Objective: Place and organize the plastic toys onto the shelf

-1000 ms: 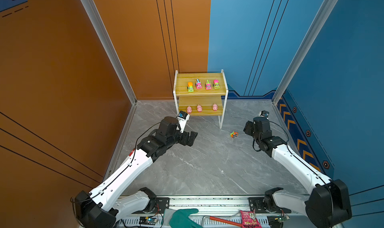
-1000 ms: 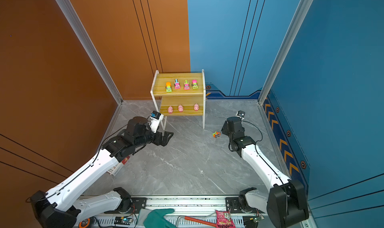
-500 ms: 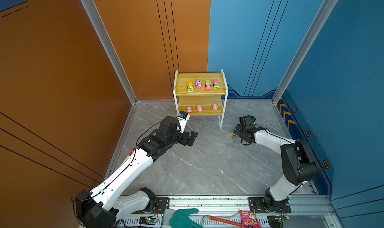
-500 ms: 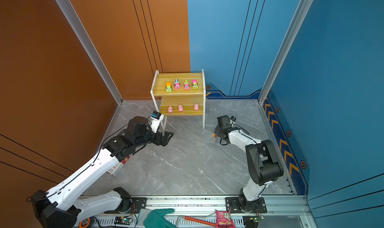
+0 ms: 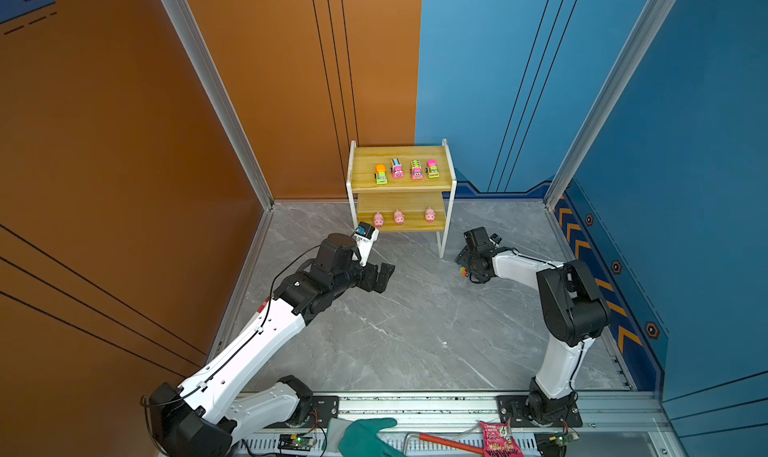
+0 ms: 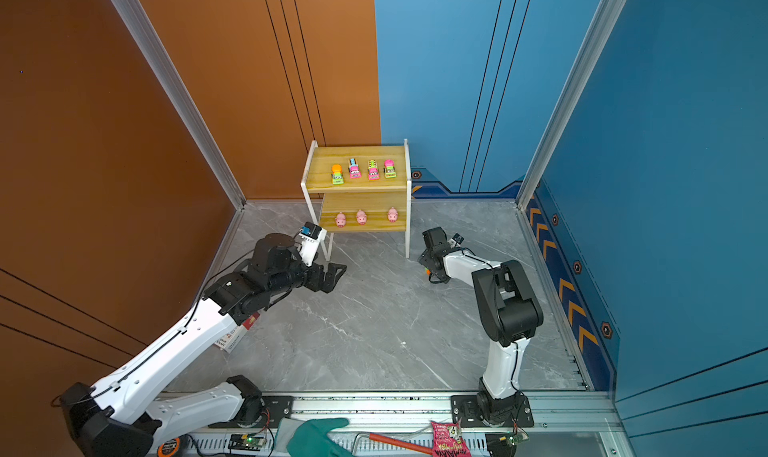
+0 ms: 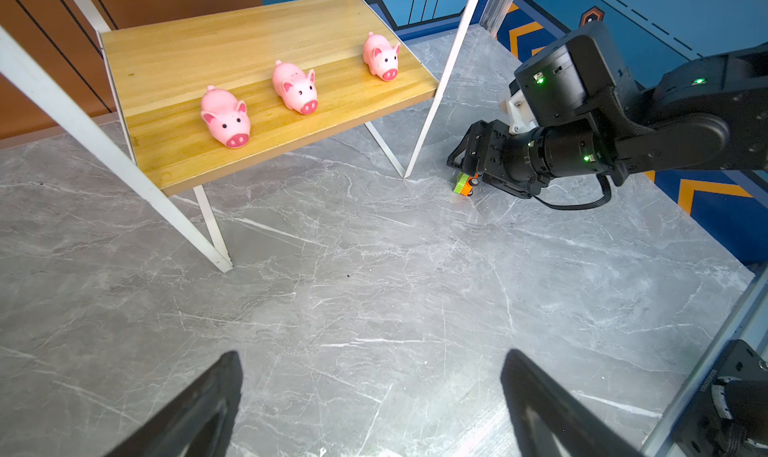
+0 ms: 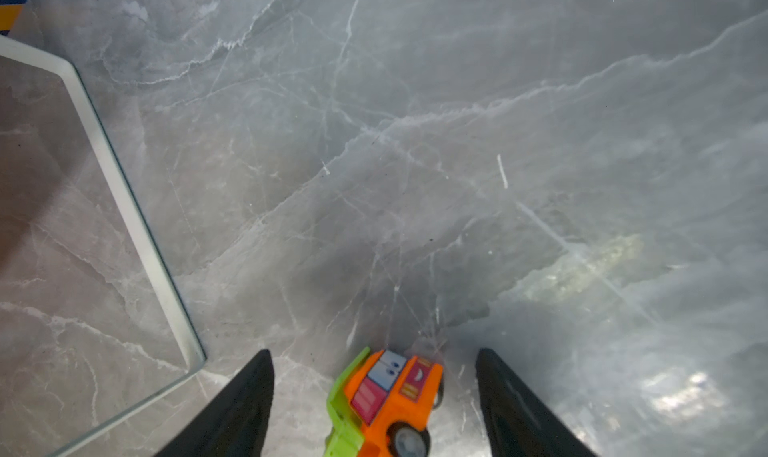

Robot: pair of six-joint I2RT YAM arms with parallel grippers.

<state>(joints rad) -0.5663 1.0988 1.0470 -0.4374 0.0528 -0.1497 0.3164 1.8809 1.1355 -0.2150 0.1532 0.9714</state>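
The shelf [image 5: 365, 159] [image 6: 324, 159] stands at the back wall. Its top board carries several neon trucks [image 5: 397, 169] in a row. Three pink pigs [image 5: 399, 217] [image 7: 296, 87] sit on the lower board. One orange-and-green truck [image 8: 386, 396] [image 7: 464, 184] [image 5: 462, 271] lies askew on the floor beside the shelf's front right leg [image 5: 442, 243]. My right gripper [image 8: 372, 351] [image 5: 461, 263] is down at the floor and open, one finger on each side of this truck with a gap at both. My left gripper [image 7: 372, 353] [image 5: 384, 276] hovers open and holds nothing, in front of the shelf.
A teal glove [image 5: 365, 436], a red-handled tool [image 5: 444, 442] and a pink snack packet [image 5: 496, 438] lie on the front rail. A printed box [image 6: 235, 336] rests under the left arm. The shelf's white foot frame [image 8: 124, 201] runs close beside my right gripper.
The right arm folded inward and its gripper dropped to the floor around the orange-and-green truck, opening a little wider. The left arm has not moved.
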